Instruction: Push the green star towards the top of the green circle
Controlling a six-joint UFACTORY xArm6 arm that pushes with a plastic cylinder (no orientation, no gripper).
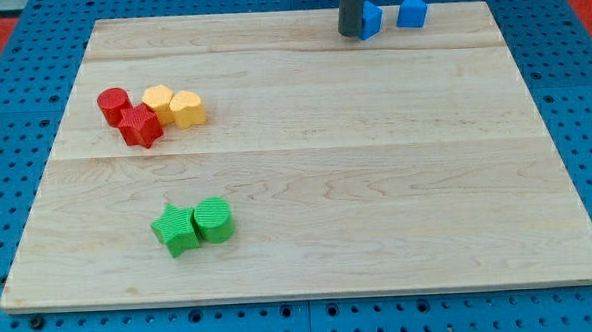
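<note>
Camera view: wooden board (376, 162) on blue pegboard (3, 109); no gripper, my tip (351, 33) touching a blue block (371, 20).

You see a pale wooden desk (306, 166) on a blue perforated base (584, 123); red surface (10, 23) shows at both top corners.
</note>
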